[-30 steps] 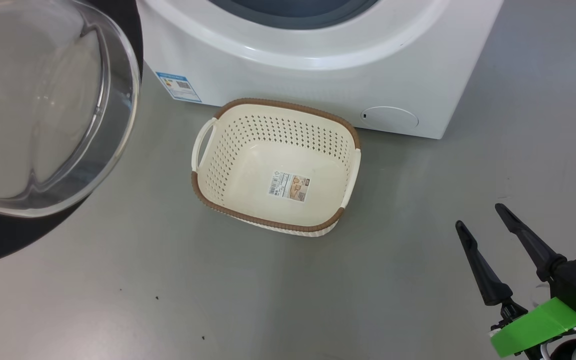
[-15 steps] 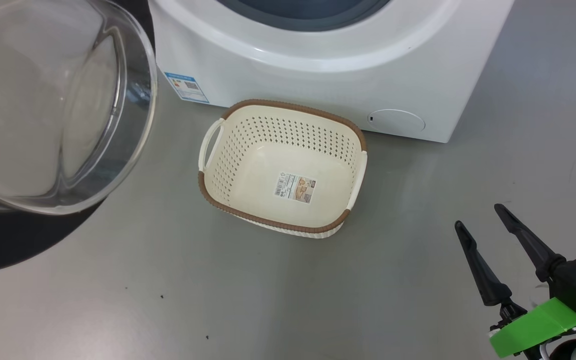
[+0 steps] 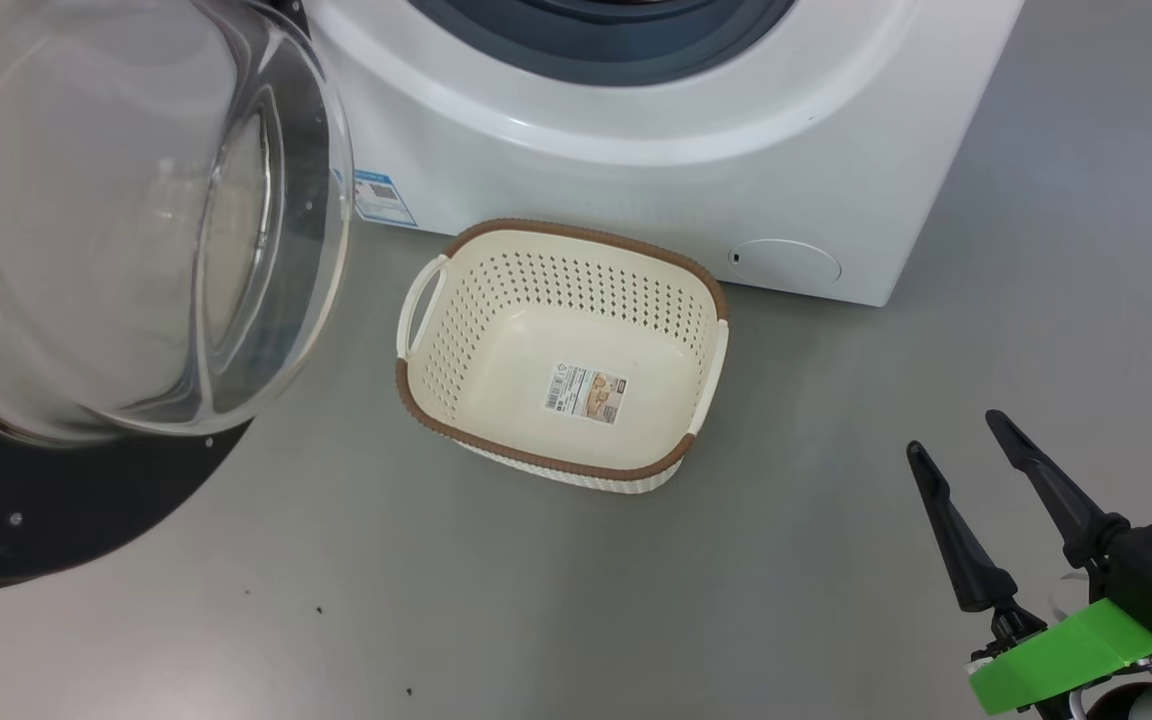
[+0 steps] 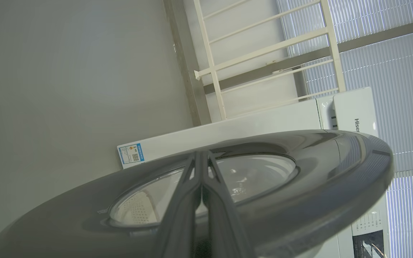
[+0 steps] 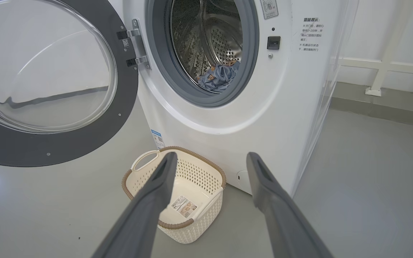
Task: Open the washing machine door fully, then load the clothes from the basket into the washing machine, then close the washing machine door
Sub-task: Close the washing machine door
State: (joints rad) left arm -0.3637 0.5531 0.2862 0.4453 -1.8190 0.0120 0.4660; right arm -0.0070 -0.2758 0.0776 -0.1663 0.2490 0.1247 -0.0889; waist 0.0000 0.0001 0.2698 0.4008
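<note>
Washing machine door [image 3: 86, 520] has swung in nearer the basket [image 3: 446, 330], left claw [image 4: 202, 157] pinched closed with tips on its outer ring, right claw [image 3: 954, 431] spread and idle; clothes [image 5: 221, 75] sit in the drum [image 5: 210, 32], basket empty, so only closing remains.

washing machine door [image 3: 86, 500] cut off far left of the right gripper [image 3: 955, 431], clothes [image 5: 221, 77] ahead of it partly hidden behind the gasket [image 5: 160, 61]

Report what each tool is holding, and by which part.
Nothing is held. The right tool is open and empty. The left tool is shut with nothing between its tips and lies across the black ring of the door.
</note>
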